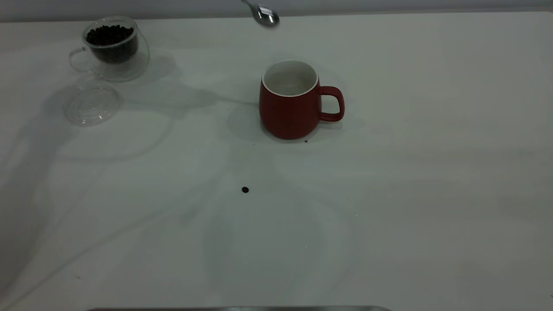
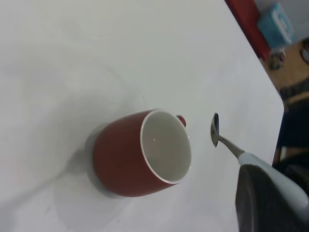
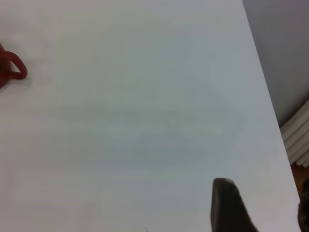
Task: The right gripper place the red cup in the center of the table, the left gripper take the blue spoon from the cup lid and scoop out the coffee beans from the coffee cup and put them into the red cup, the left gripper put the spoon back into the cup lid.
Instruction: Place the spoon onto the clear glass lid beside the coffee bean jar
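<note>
nearest the camera in the exterior view, one stray bean (image 1: pixel 245 189) lies on the table (image 1: pixel 389 216), lower centre. behind it, mid-frame, the red cup (image 1: pixel 288 100) stands upright, handle toward frame right; inside looks empty white, no beans seen. top centre, the blue spoon (image 1: pixel 264 15) hangs above and beyond the cup, bowl w/ no beans visible, long axis running up-left out of frame. left wrist view: left gripper (image 2: pixel 270 200) clamps the pale handle, bowl just beside the rim, not over it. upper left: cup lid (image 1: pixel 92 103) bare; behind it the coffee cup (image 1: pixel 113 47) holds the coffee beans (image 1: pixel 110 35). right gripper (image 3: pixel 229 205) is well apart from the cup; can't tell its state.
</note>
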